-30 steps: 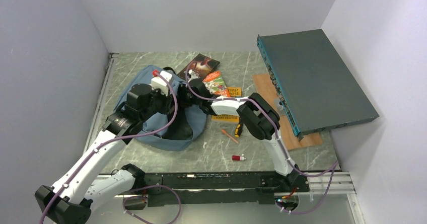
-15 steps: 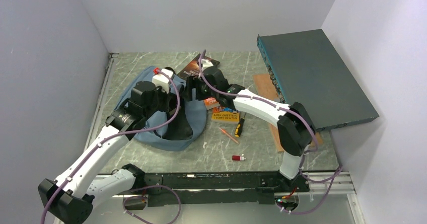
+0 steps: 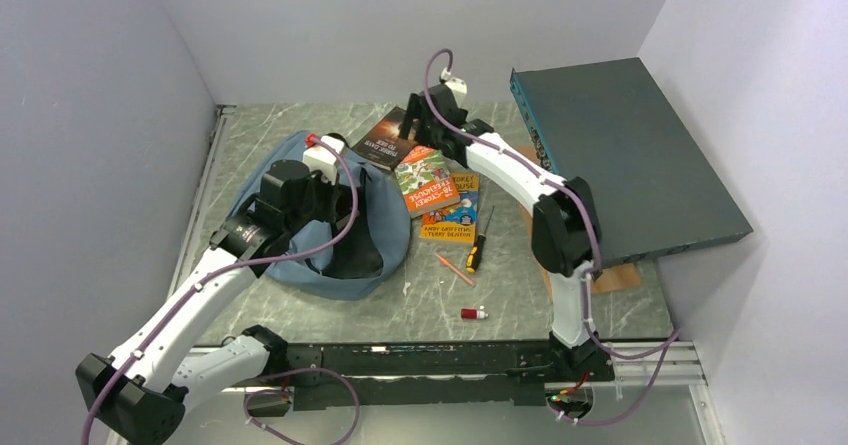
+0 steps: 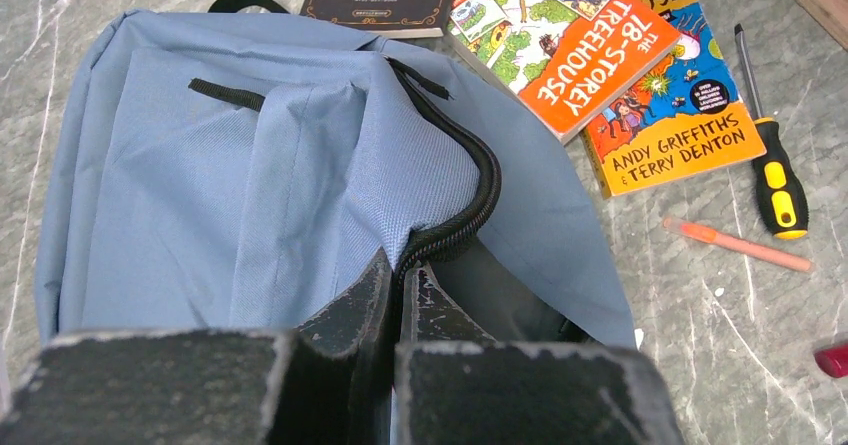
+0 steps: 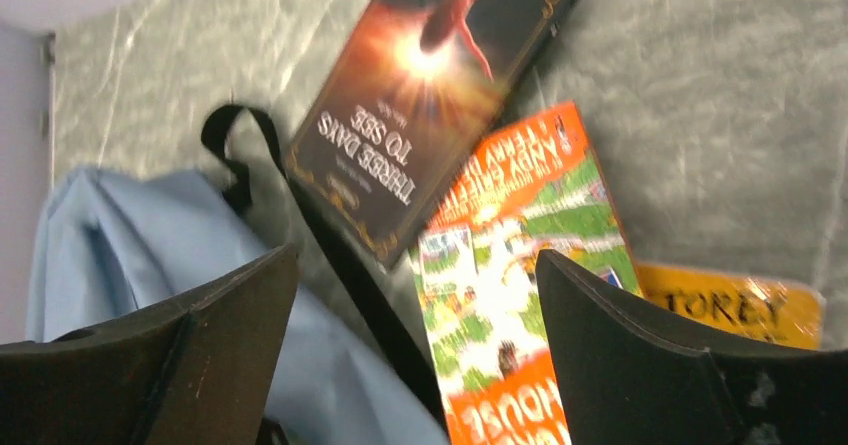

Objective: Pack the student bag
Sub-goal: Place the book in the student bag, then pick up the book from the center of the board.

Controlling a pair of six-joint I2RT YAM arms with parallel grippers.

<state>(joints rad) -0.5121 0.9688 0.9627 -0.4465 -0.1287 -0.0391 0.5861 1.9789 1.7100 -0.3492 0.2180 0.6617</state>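
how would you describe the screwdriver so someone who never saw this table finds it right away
Find the blue backpack left of centre, then the yellow book to its right. The screwdriver lies along that book's right edge, tip pointing to the far side. Its chunky yellow-and-black handle sets it apart from the thin orange pen beside it.

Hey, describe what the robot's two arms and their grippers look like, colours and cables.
Both the left arm and right arm have white links between bulky black joints, each trailed by a purple cable. A red cap tops the white housing at the left wrist. The left gripper and right gripper have black jaws, scuffed grey at the edges.
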